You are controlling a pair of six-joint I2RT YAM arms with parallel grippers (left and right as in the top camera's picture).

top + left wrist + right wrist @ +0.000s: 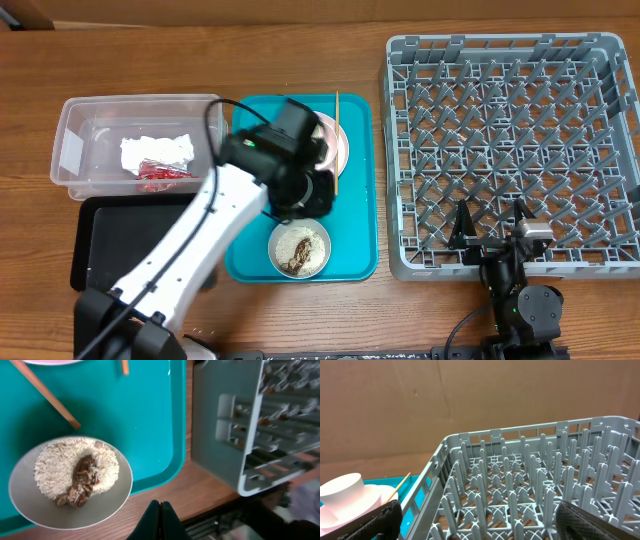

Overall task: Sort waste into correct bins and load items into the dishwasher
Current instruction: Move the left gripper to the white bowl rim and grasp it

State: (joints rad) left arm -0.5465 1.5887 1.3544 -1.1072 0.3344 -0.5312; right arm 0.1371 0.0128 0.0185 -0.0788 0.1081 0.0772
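Reaching across the teal tray [140, 410], left gripper [160, 506] pinched shut near rice bowl [27, 505] (right gripper [490, 222] wide at rack [400, 150])

Surface: wooden table [30, 300], brown grain.
Left: clear tub [100, 120], with the black tray [105, 240] just in front of it.
Centre: teal tray [355, 200], close beside both.
Right: grey dish rack [500, 42], a narrow strip of wood between it and the teal tray.

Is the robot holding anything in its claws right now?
No. The left end effector is shut on nothing near the rice bowl, and the right end effector is open and empty by the dish rack.
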